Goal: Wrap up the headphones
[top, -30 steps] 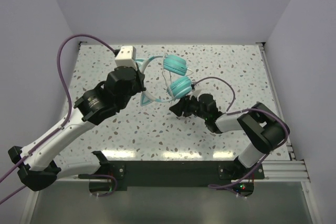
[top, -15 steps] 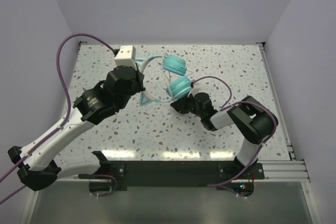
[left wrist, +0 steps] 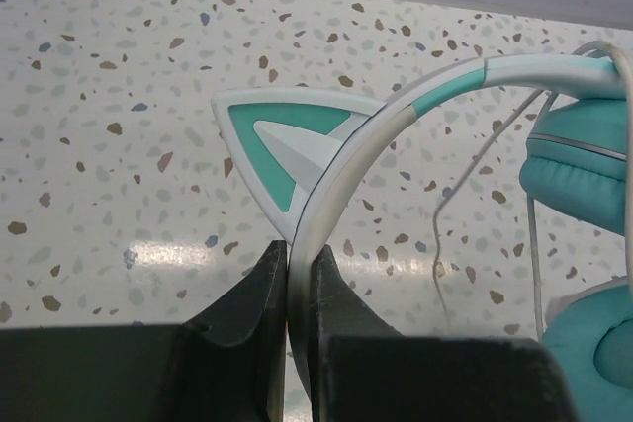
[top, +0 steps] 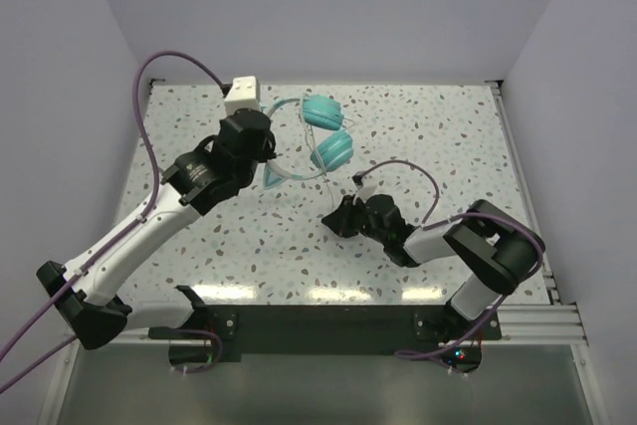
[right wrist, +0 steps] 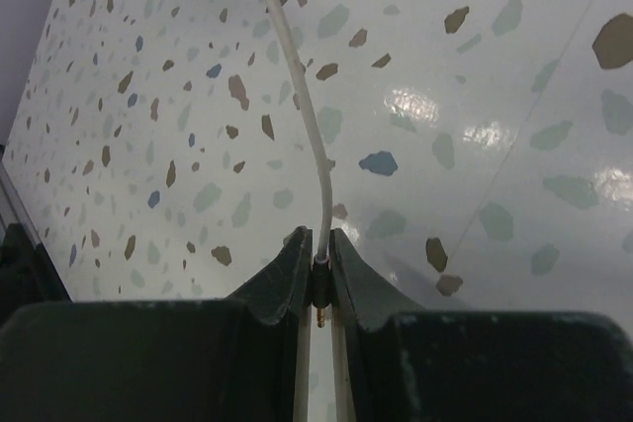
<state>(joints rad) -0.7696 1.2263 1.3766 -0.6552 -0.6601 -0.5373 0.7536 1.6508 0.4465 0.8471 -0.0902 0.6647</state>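
Note:
The headphones [top: 332,150] are at the back middle of the speckled table, with two teal ear cups and a pale headband. My left gripper [top: 269,158] is shut on the headband [left wrist: 346,160], just below its teal cat ear [left wrist: 287,140]. Both ear cups [left wrist: 579,160] show at the right of the left wrist view, with the thin cable [left wrist: 465,175] hanging by them. My right gripper [top: 338,218] is low over the table, in front of the ear cups. It is shut on the cable's dark plug [right wrist: 318,289]. The pale cable [right wrist: 307,116] runs away from the jaws over the table.
Thick purple robot cables [top: 398,164] loop over the left arm [top: 149,77] and the right arm. A metal rail [top: 513,176] runs along the table's right edge. Walls close in the back and both sides.
My left gripper has carried the headphones a little toward the back and left. My right gripper has drawn back from the ear cup toward the near edge, and has closed on the plug.

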